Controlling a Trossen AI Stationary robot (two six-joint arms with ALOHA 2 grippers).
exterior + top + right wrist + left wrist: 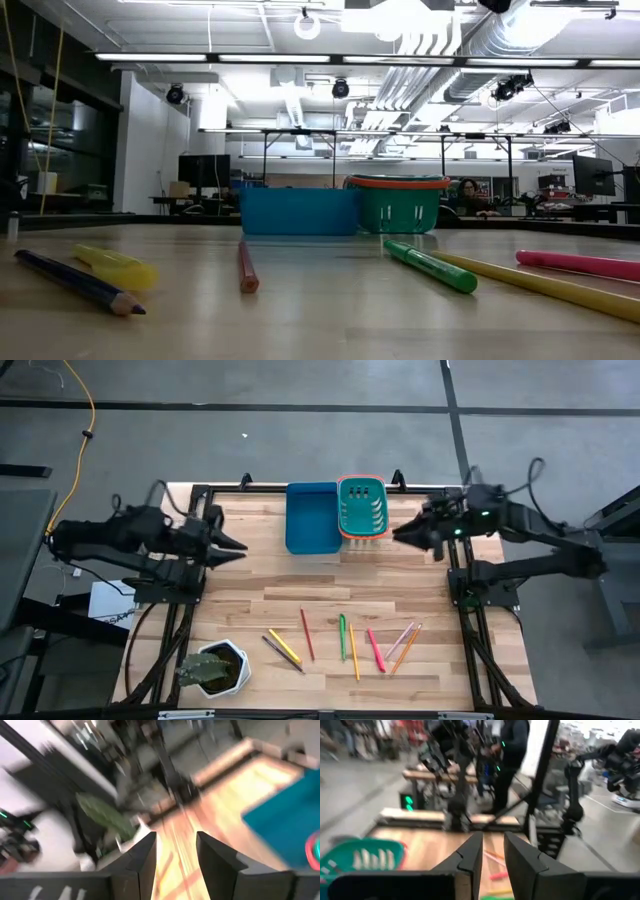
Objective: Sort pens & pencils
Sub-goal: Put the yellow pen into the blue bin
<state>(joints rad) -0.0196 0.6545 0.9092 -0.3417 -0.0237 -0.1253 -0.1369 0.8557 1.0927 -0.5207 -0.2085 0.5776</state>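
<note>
Nothing sorted: pens and pencils (345, 640) all on table (250, 590), blue bin (311, 517) and green basket (362, 507) look empty, left gripper (238, 547) and right gripper (400, 534) jaws apart, holding nothing.

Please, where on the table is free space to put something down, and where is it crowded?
Bare wood lies between the blue bin with the green basket and the pens and pencils. The near edge is crowded: that row, plus the potted plant at its left end.
</note>
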